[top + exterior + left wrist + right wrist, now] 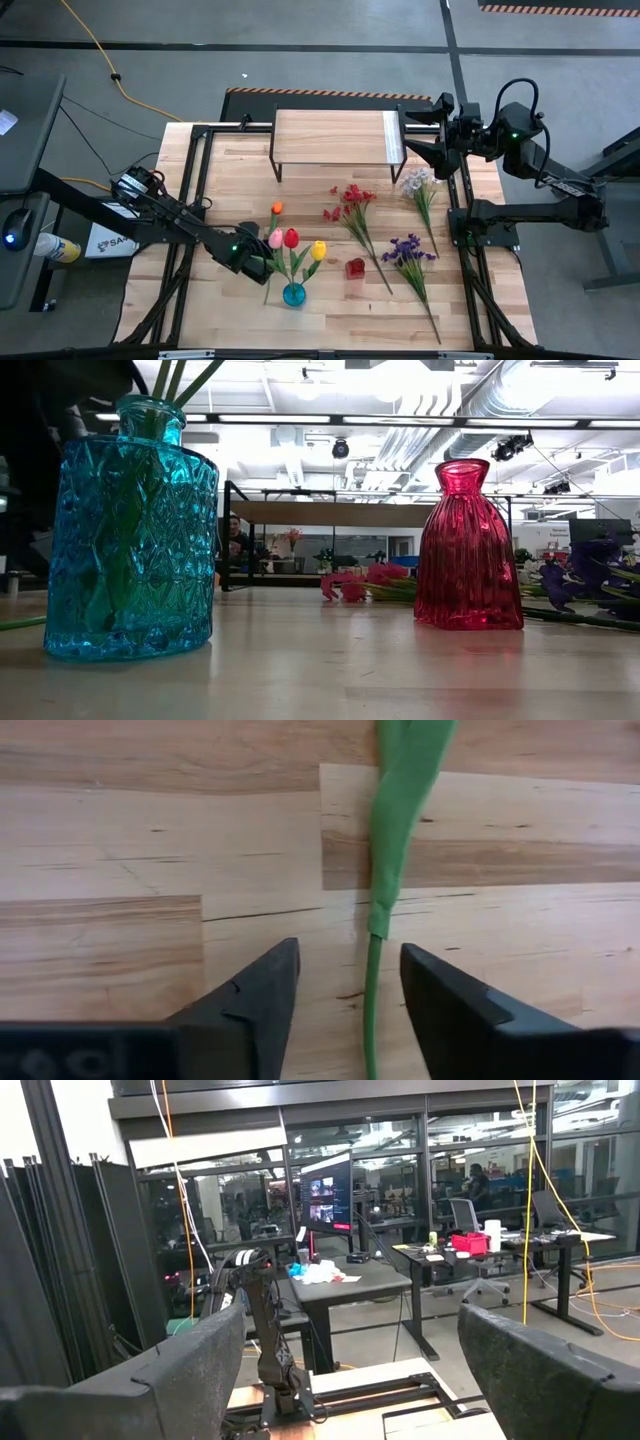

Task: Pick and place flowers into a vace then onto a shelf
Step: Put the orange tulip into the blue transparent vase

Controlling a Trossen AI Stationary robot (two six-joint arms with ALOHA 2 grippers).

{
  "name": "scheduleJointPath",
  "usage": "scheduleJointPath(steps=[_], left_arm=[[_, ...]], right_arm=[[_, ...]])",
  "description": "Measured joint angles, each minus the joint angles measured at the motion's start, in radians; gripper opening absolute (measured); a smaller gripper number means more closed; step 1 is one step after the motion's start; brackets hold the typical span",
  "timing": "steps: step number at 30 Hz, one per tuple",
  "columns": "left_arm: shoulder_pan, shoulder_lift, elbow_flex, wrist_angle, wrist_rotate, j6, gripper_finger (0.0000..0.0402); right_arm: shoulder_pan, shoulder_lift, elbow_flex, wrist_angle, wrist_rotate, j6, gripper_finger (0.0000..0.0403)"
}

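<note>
An orange tulip (276, 208) lies on the tabletop, its long green stem (372, 990) running toward the near edge. My left gripper (347, 952) points down over the lower stem, open, one finger on each side and a gap to both. Just right of it, a blue glass vase (293, 294) holds pink, red and yellow tulips. A red glass vase (355, 267) stands empty further right. Red (350, 200), white (418, 182) and purple (408, 250) sprigs lie flat on the table. The shelf (335, 137) stands at the far edge. My right gripper (350, 1360) is raised by the shelf's right end, open and empty.
The blue vase (130, 540) stands close beside my left gripper (258, 268), its tulip heads leaning over the lying stem. Black frame rails (190, 200) run along both sides of the table. Bare wood lies between the vases and the near edge.
</note>
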Motion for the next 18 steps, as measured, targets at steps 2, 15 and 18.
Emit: scheduleJointPath(steps=[2,15,18], left_arm=[[0.000,0.000,-0.001,-0.005,0.003,0.000,0.0177],[-0.002,0.001,-0.004,-0.018,0.015,-0.004,0.0020],[-0.002,0.001,-0.003,-0.028,0.029,-0.025,0.0029]], right_arm=[[0.000,0.000,0.000,0.000,0.000,0.001,0.0353],[0.000,0.000,0.000,0.000,0.000,0.001,0.0353],[0.000,0.000,0.000,0.000,0.000,0.001,0.0353]])
